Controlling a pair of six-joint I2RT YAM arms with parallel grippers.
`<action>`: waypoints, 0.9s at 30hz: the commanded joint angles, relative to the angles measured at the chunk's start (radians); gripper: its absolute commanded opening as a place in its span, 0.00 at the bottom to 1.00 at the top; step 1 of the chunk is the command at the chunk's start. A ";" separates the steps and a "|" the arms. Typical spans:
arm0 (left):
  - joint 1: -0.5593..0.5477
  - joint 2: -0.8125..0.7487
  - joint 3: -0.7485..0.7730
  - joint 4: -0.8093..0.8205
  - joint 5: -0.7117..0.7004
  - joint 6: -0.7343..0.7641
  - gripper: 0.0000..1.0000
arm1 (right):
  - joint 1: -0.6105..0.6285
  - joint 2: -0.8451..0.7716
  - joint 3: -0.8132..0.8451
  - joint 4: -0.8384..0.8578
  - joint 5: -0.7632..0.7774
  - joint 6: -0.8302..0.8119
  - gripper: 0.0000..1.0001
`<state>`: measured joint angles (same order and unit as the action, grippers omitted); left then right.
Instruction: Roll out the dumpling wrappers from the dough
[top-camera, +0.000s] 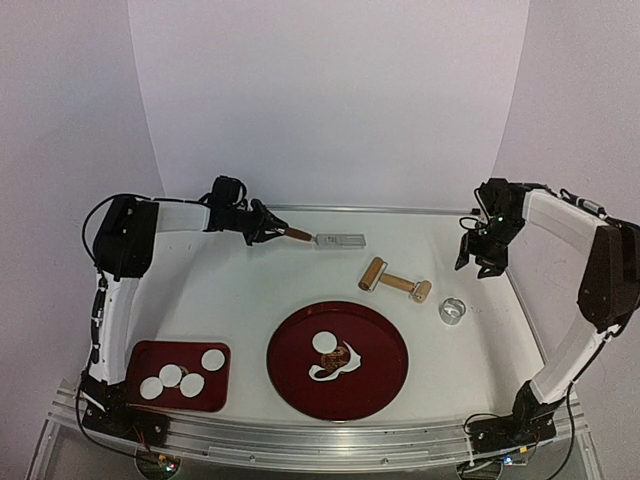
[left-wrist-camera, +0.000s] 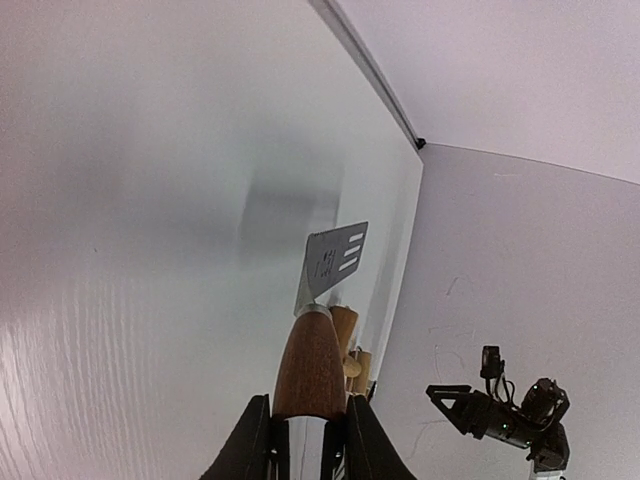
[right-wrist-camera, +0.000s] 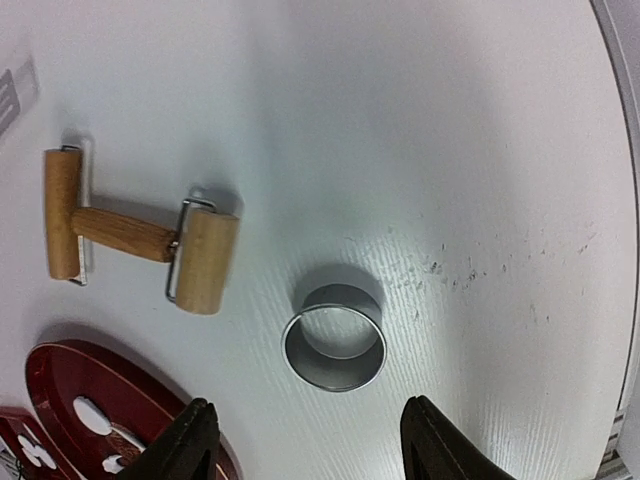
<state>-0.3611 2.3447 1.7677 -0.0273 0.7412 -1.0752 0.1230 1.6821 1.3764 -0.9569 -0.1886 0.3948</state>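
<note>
My left gripper (top-camera: 268, 228) is shut on the brown wooden handle of a metal spatula (top-camera: 338, 241), held over the back of the table; in the left wrist view the handle (left-wrist-camera: 310, 365) sits between the fingers and the slotted blade (left-wrist-camera: 335, 262) points away. My right gripper (top-camera: 480, 255) is open and empty above the right side. The metal ring (right-wrist-camera: 334, 335) stands just ahead of its fingers (right-wrist-camera: 190, 445). One round dumpling wrapper (top-camera: 324, 342) and a ragged dough piece (top-camera: 335, 367) lie on the round red plate (top-camera: 380, 385). Several wrappers (top-camera: 192, 384) lie on the rectangular red tray (top-camera: 140, 352).
A wooden roller (top-camera: 395, 280) lies between the spatula and the ring (top-camera: 452, 311); it also shows in the right wrist view (right-wrist-camera: 130, 240). A metal rail runs along the table's back and right edges. White walls surround the table.
</note>
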 joint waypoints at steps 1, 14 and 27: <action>-0.008 -0.276 -0.102 0.107 -0.042 0.037 0.00 | 0.008 -0.070 0.060 -0.004 -0.092 -0.070 0.63; -0.129 -0.857 -0.505 -0.520 -0.298 0.179 0.00 | 0.333 0.012 -0.087 0.122 -0.251 0.070 0.60; -0.346 -1.198 -0.676 -0.871 -0.571 -0.059 0.00 | 0.421 0.191 -0.120 0.190 -0.194 0.037 0.43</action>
<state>-0.6853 1.2222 1.1134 -0.8041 0.2756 -1.0495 0.5297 1.8396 1.2541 -0.8074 -0.4197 0.4511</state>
